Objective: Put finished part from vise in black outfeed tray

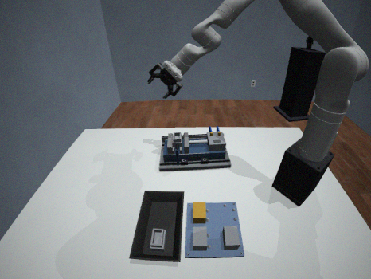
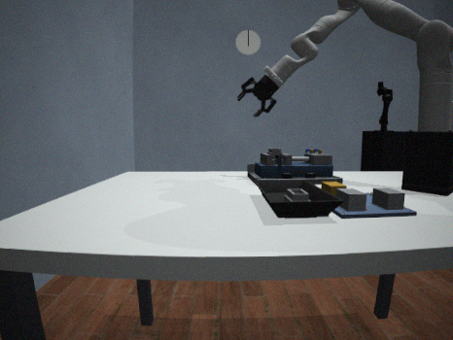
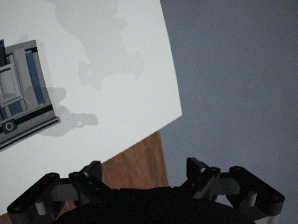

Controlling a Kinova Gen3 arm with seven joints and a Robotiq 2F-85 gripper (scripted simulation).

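Note:
The blue vise [image 1: 194, 151] stands at the middle back of the white table, with a grey block [image 1: 177, 143] clamped between its jaws at the left end. The block's top is too small to make out. The black outfeed tray [image 1: 158, 225] lies near the front and holds one grey pocketed part [image 1: 158, 237] at its near end. My gripper [image 1: 162, 84] is open and empty, high in the air above and behind the vise's left end. It also shows in the exterior view [image 2: 255, 99]. The wrist view shows the vise [image 3: 20, 96] at the left edge, far below.
A blue pallet [image 1: 215, 229] right of the tray carries a yellow block [image 1: 199, 211] and two grey blocks [image 1: 200, 237]. The arm's black base [image 1: 302, 173] stands at the table's right side. A black cabinet [image 1: 299, 81] stands on the floor behind.

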